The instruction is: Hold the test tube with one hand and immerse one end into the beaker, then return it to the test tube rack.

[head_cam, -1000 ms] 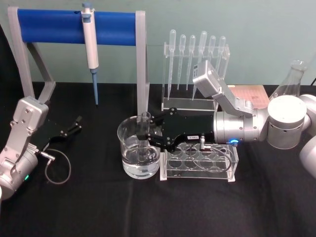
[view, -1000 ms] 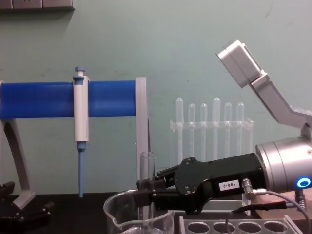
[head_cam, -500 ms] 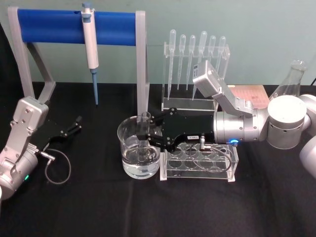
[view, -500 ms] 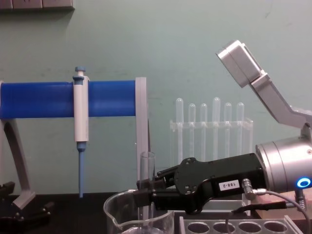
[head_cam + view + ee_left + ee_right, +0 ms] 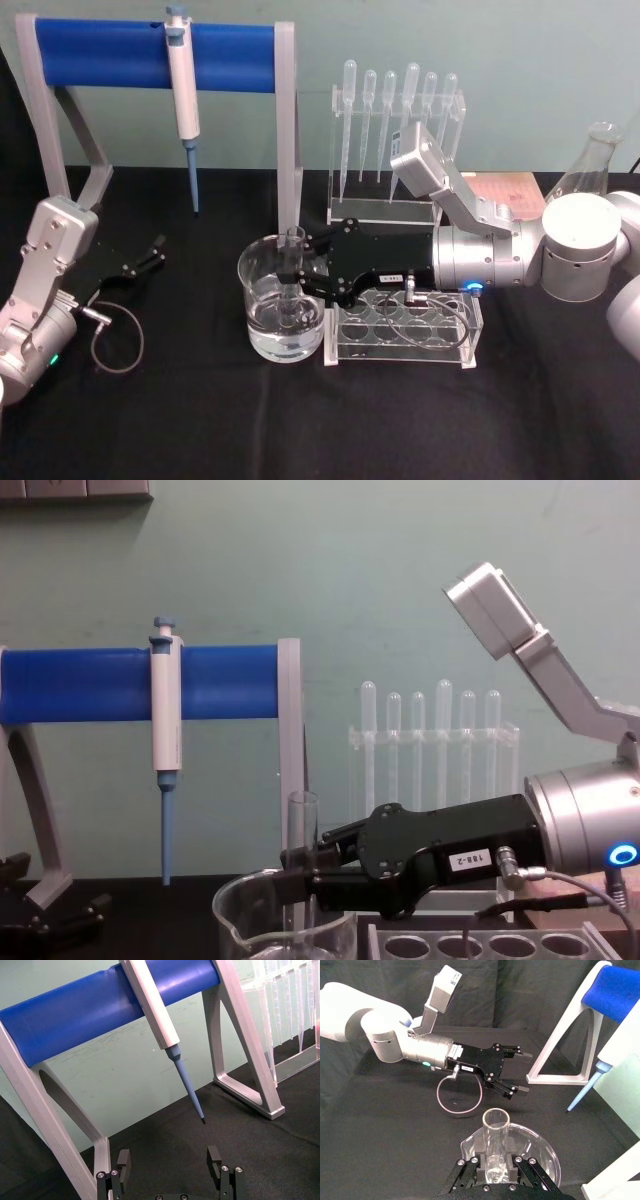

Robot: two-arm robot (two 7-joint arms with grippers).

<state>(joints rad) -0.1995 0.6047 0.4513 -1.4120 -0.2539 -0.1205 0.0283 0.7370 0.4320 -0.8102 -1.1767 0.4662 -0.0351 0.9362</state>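
Note:
The test tube (image 5: 293, 245) stands upright with its lower end down in the beaker (image 5: 243, 275), which holds clear water and sits at mid table. My right gripper (image 5: 296, 277) reaches in from the right and is shut on the test tube's middle, just above the beaker's rim. The chest view shows the test tube (image 5: 302, 825) rising above the black right gripper (image 5: 298, 872) and the beaker's rim (image 5: 232, 920). From the right wrist, the test tube's open mouth (image 5: 496, 1119) stands over the beaker (image 5: 546, 1144). My left gripper (image 5: 148, 256) hovers open over the table at the left, holding nothing.
A grey stand with a blue bar (image 5: 110, 52) carries a white-and-blue pipettor (image 5: 182, 90) at the back left. A clear rack of pipettes (image 5: 395, 130) stands behind. A clear tube rack (image 5: 405, 330) sits right of the beaker, under my right arm. A flask (image 5: 590, 160) is far right.

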